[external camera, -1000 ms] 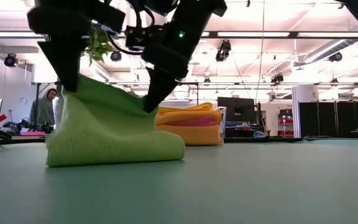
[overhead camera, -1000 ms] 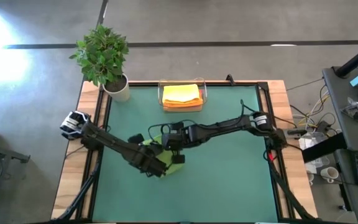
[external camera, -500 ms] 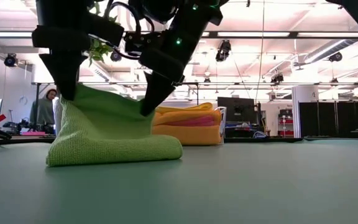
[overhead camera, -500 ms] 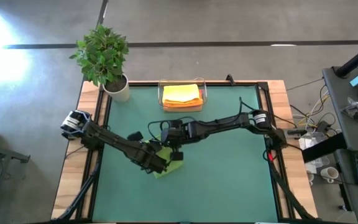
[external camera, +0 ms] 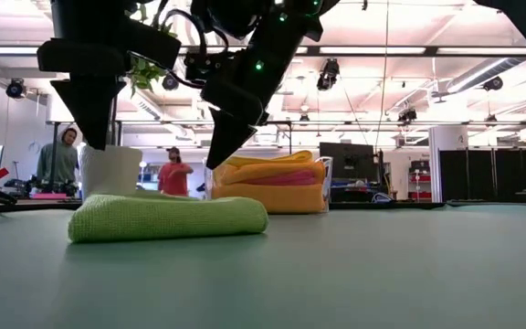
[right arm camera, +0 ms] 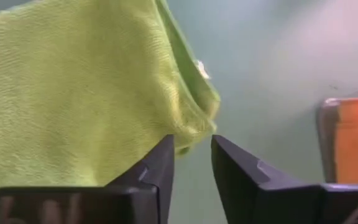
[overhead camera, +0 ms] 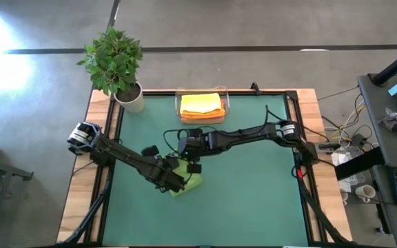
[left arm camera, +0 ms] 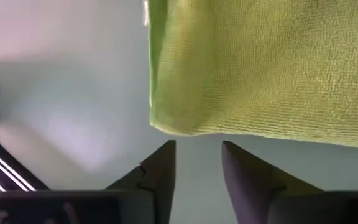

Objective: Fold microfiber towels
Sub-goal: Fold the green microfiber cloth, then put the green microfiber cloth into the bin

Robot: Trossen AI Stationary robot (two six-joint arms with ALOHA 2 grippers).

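One green microfiber towel [overhead camera: 187,183] lies folded and flat on the dark green mat, left of the middle; the low view shows it as a low flat pad [external camera: 167,217]. My left gripper [left arm camera: 197,163] hangs open just above the towel's near edge [left arm camera: 260,68], with nothing between its fingers. My right gripper [right arm camera: 191,155] hangs open above the towel's far edge [right arm camera: 86,93], also with nothing in it. In the low view both grippers, left [external camera: 94,142] and right [external camera: 215,160], stand clear above the towel.
A clear tray [overhead camera: 179,105] at the far edge holds folded orange, yellow and pink towels [external camera: 277,183]. A potted plant [overhead camera: 116,62] stands at the far left corner. Two people [external camera: 173,174] are in the room beyond the table. Bare mat lies to the right and near side.
Both grippers have let go of the towel's raised edge. That upper layer has fallen onto the lower one, and the towel now lies flat and folded instead of standing up as a tent. Both grippers have stayed just above it.
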